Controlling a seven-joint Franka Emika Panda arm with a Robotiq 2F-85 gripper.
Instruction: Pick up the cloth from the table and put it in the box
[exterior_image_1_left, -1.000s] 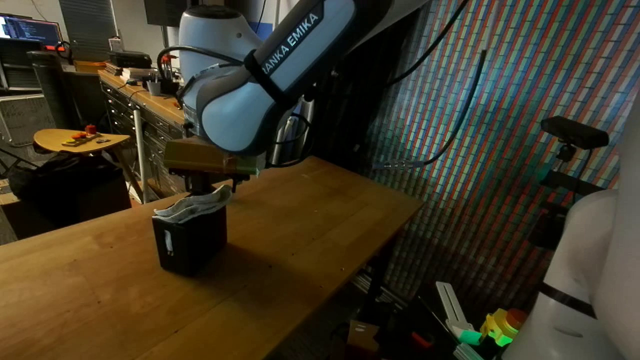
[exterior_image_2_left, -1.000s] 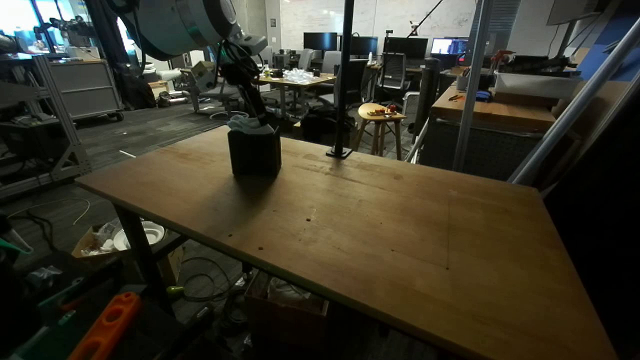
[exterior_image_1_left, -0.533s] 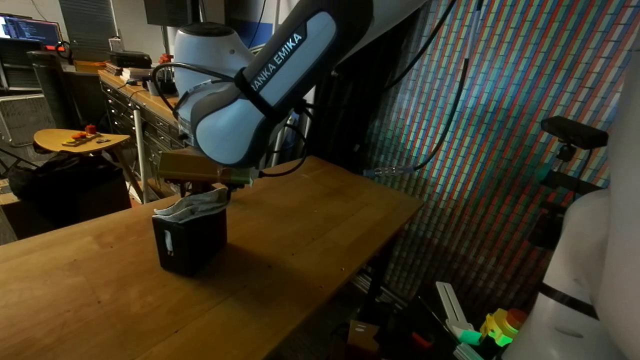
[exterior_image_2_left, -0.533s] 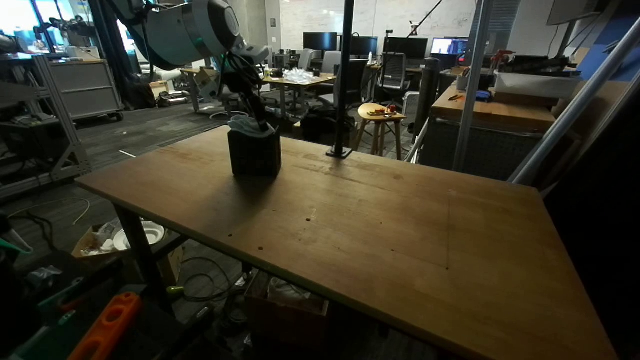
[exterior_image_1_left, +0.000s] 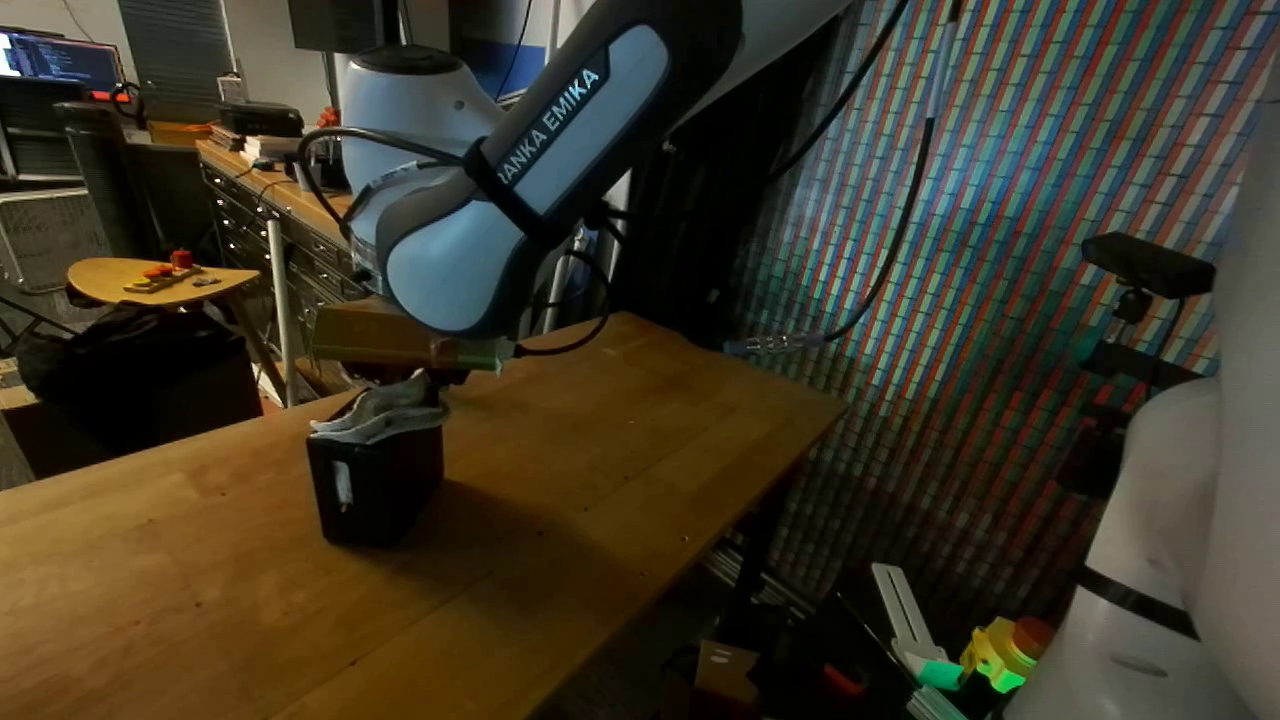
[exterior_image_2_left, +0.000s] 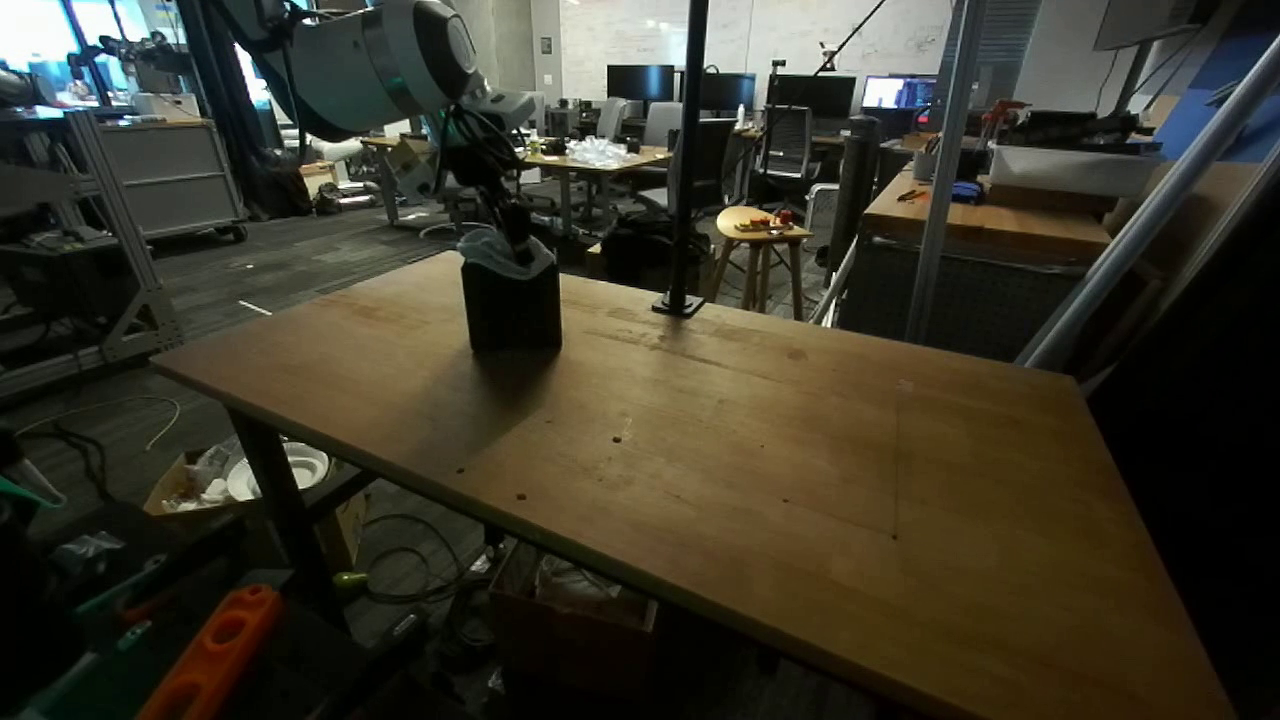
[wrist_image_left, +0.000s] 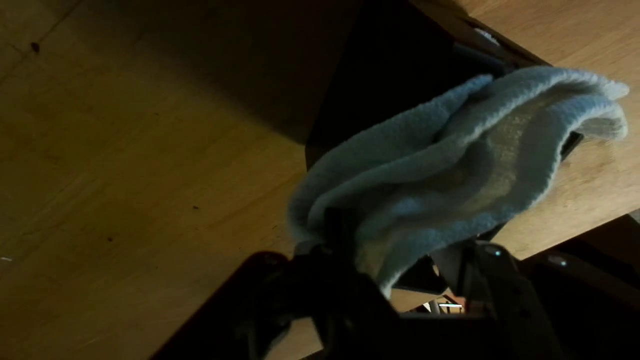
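The grey-blue cloth (exterior_image_1_left: 380, 412) lies bunched across the top of the black box (exterior_image_1_left: 375, 490), with folds over its rim. The cloth also shows in an exterior view (exterior_image_2_left: 490, 252) and in the wrist view (wrist_image_left: 450, 150). The box stands upright on the wooden table, also in an exterior view (exterior_image_2_left: 515, 312) and the wrist view (wrist_image_left: 385, 80). My gripper (wrist_image_left: 397, 232) is open, its dark fingers apart. One finger is at the cloth's folds, the other beside the cloth's edge. In an exterior view the gripper (exterior_image_2_left: 515, 235) points down at the box's top. The box's inside is hidden.
The wooden table (exterior_image_1_left: 560, 450) carries the box near its far edge. A black pole (exterior_image_2_left: 680, 305) rises from the table's edge beside the box. A stool (exterior_image_2_left: 760, 235) and a workbench (exterior_image_2_left: 990, 215) stand behind. A camera (exterior_image_1_left: 1150, 265) stands off the table.
My arm has come down, and the gripper is lower at the box's top. The cloth's middle is pushed down and its folds have shifted. The box has turned slightly.
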